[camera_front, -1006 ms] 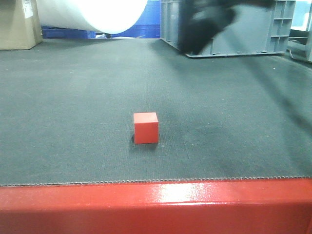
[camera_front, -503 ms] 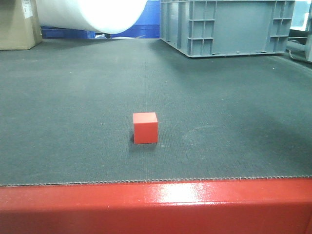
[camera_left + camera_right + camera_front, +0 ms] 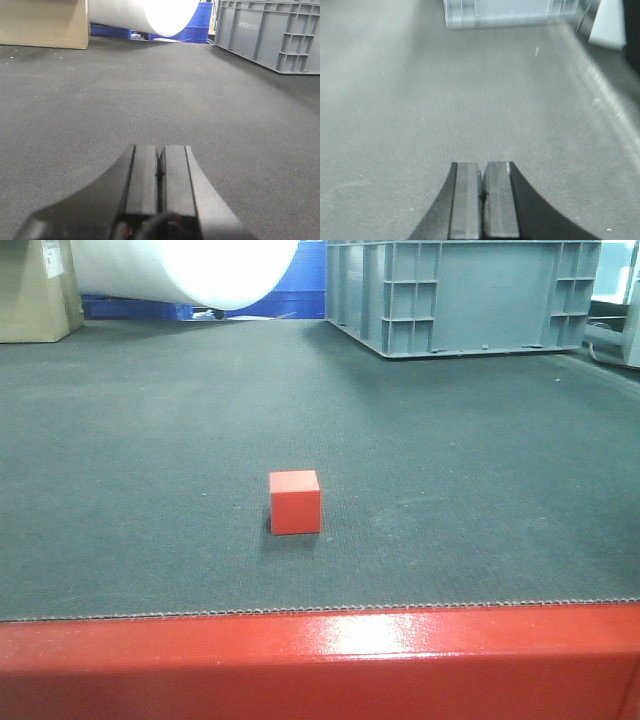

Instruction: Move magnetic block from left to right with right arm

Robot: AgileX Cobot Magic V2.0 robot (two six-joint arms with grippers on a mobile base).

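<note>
Red cube sits untouched mid-worktop; both pincers, left & right, are pressed closed, empty. If right isn't widened before approach, cube could be knocked away.

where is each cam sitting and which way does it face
Front view: low at the red table edge, looking across the mat at the red cube and grey crate; no robot part shows.
Left wrist view: behind the left claw, jaws together, low over the mat, facing the crate, white roll and cardboard box; no cube.
Right wrist view: behind the right claw, jaws together, looking along bare mat; blurred.
Front and left wrist views share crate, roll and box.
</note>
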